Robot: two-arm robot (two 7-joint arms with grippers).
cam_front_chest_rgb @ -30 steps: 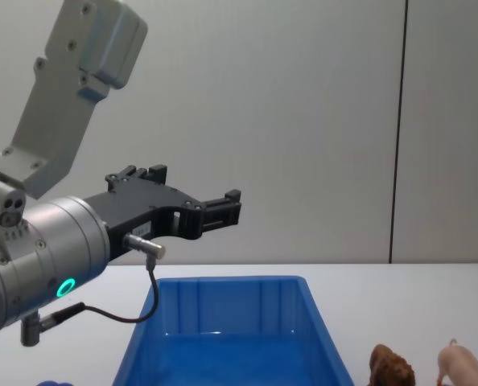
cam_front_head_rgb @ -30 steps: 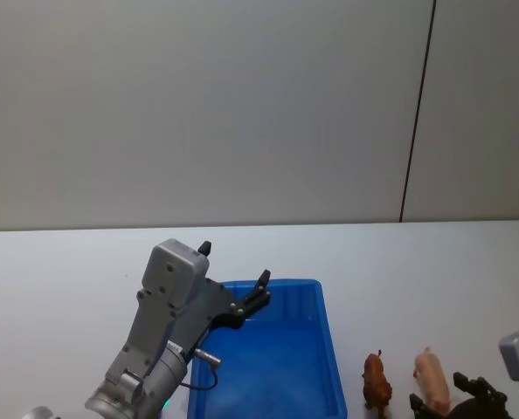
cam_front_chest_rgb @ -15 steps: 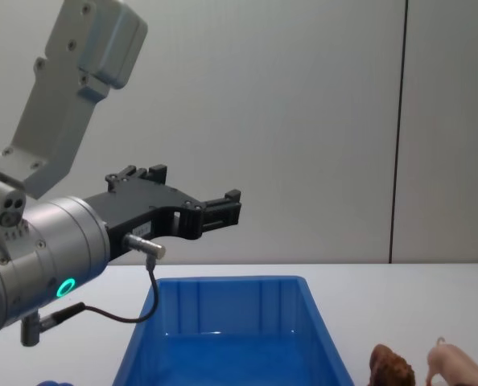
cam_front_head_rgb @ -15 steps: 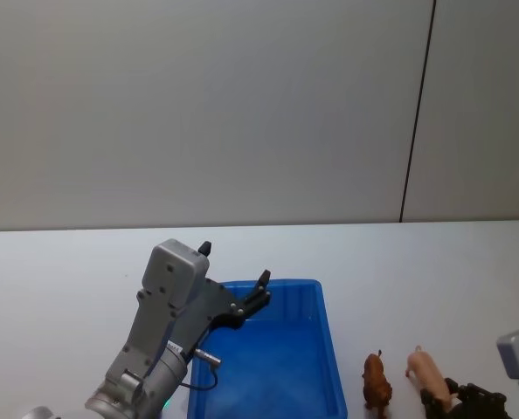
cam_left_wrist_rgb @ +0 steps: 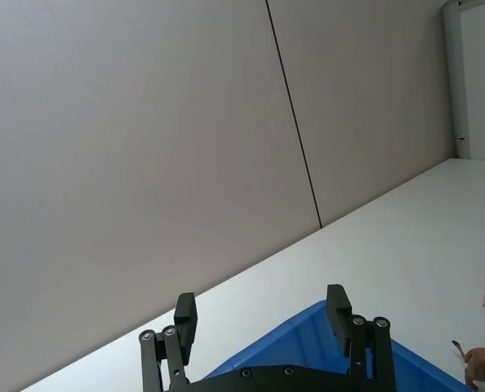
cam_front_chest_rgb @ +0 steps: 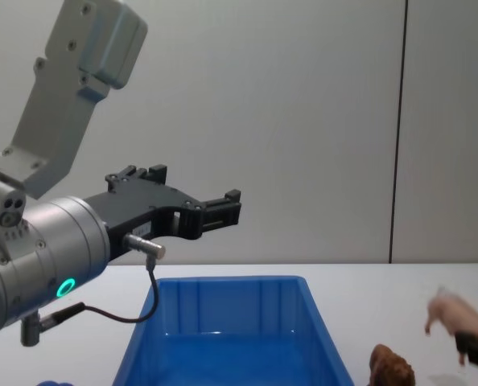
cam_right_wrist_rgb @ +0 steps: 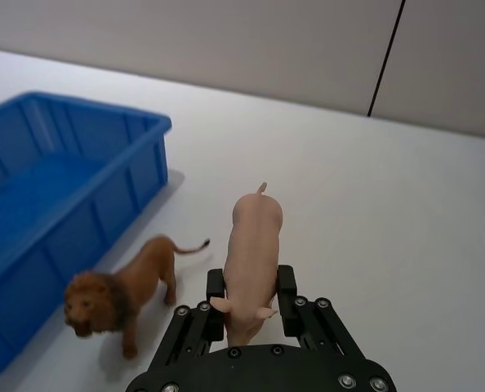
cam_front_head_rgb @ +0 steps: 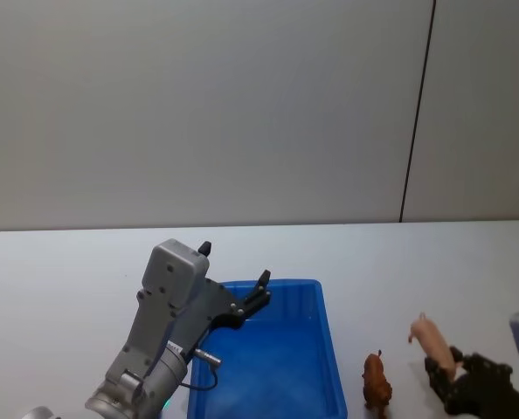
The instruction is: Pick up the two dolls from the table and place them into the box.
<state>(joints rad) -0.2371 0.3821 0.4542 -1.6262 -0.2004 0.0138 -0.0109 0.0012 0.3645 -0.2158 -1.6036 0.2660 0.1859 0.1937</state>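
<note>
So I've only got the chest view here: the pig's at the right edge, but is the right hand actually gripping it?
Observer: Yes. The right wrist view shows the right hand shut on the pig's head end, tail pointing away.
Operator: And the brown thing?
Observer: A lion, standing on the table between the box and the pig, untouched.
Operator: And the other arm?
Observer: The left hand is open and empty, above the box.
</note>
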